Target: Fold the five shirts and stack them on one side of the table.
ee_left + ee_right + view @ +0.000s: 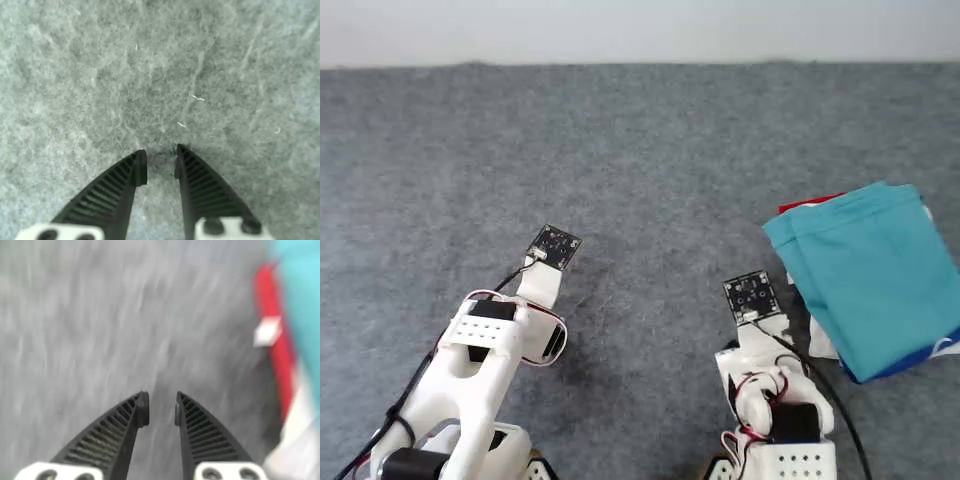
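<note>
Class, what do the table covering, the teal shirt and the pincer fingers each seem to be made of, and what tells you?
Table covering: grey felt or short-pile carpet, matte, by its fuzzy fibres and lint.
Teal shirt: soft matte cloth, perhaps cotton, by its limp folds.
Left pincer, its fingers: black ribbed plastic, likely moulded or printed, dull sheen.

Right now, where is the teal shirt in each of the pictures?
High view: the teal shirt lies folded at the picture's right edge, with a red shirt peeking out behind it.
Right wrist view: it is the teal patch beyond the right gripper, hugging the red shirt's edge.
Left wrist view: grey mat lies under the left gripper.
Shared landmark: the grey mat, plus the red edge beside the teal.
</note>
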